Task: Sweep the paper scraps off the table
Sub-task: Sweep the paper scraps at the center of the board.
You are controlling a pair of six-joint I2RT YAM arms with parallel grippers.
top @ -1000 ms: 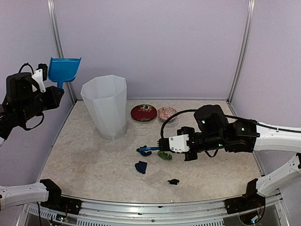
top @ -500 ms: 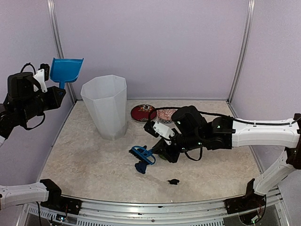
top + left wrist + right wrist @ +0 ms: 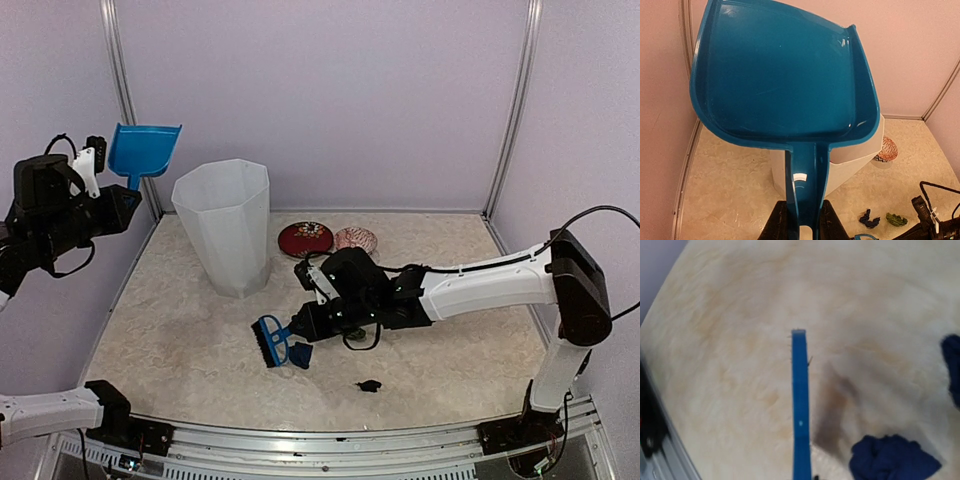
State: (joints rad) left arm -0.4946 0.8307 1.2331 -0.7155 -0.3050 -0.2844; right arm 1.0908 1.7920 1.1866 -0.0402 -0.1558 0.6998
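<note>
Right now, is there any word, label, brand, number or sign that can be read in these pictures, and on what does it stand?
None: no text can be read.
The dustpan, the brush and the white bin are plain; the red bowl and the pinkish bowl show patterns only, not letters.
</note>
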